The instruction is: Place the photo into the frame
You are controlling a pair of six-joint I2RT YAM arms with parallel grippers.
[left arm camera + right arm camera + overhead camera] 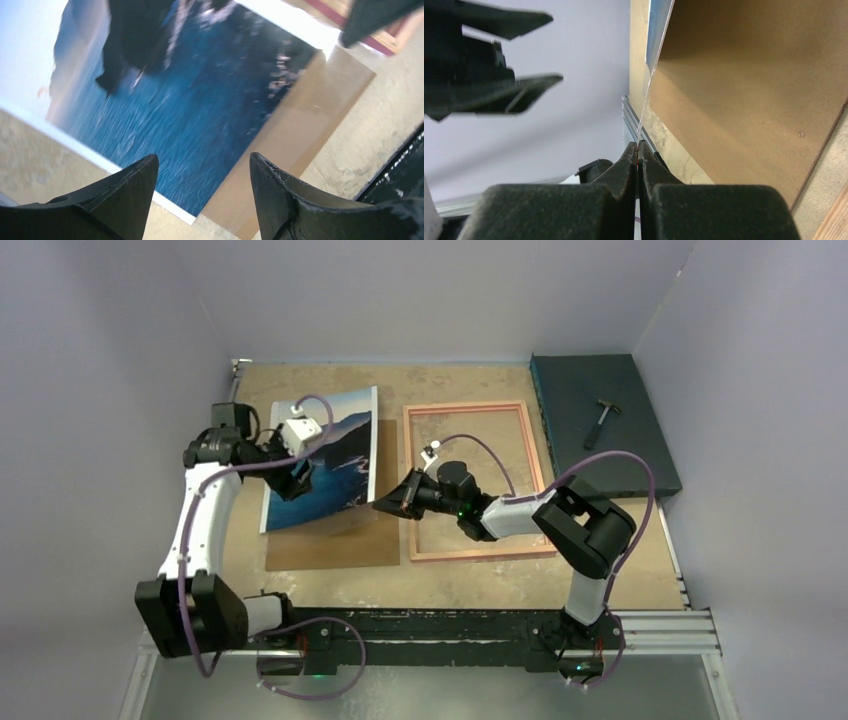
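Your right end effector [638,150] pinches the photo [335,455] by a corner, left of the frame [470,408]; your left end effector [202,165] hangs wide above it. Flimsy paper will likely sag, so grip the edges.

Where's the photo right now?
Top view: the photo is left of the frame, above the brown board, its near-right corner pinched in the jaws of the right gripper.

You have a brown backing board [330,548] lying flat on the sandy-coloured table [480,580], left of centre. In the far right corner sits a dark pad [635,445] — a small hammer [601,422] rests on it, head pointing away from you.
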